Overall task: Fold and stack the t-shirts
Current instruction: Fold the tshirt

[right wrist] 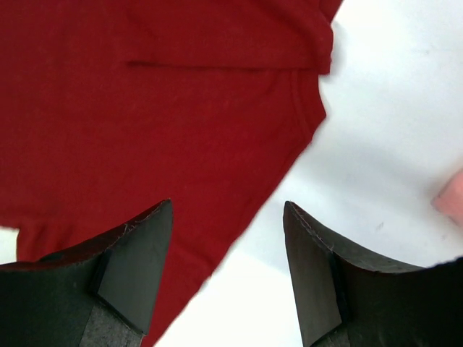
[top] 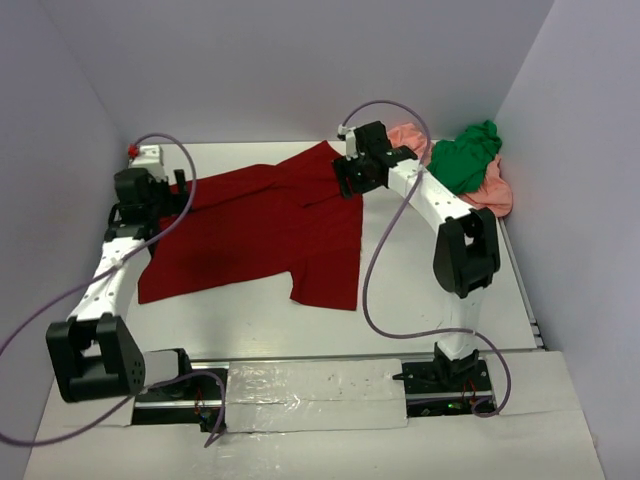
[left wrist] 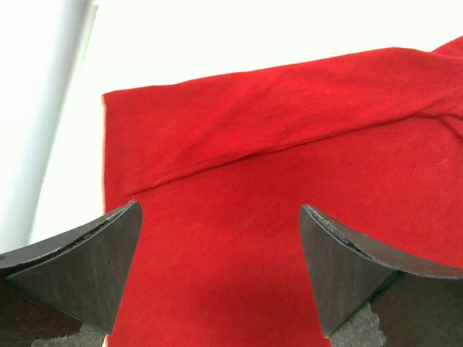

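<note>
I am counting one dark red t-shirt, one green t-shirt and one salmon-pink t-shirt, making three garments lying on the one desk. I am seeing two arms, a left arm and a right arm, each carrying one claw: the left claw and the right claw. Each claw is showing two fingers, four altogether. Two purple cables are looping, one per arm.

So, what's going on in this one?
Two robot arms are working on a dark red t-shirt spread, partly folded over, on the table. The left arm's fingers hover open over its left edge, and the right arm's fingers stand open over its far right edge; neither holds anything. The green t-shirt and pink t-shirt lie heaped in the far right corner, not yet folded.
</note>
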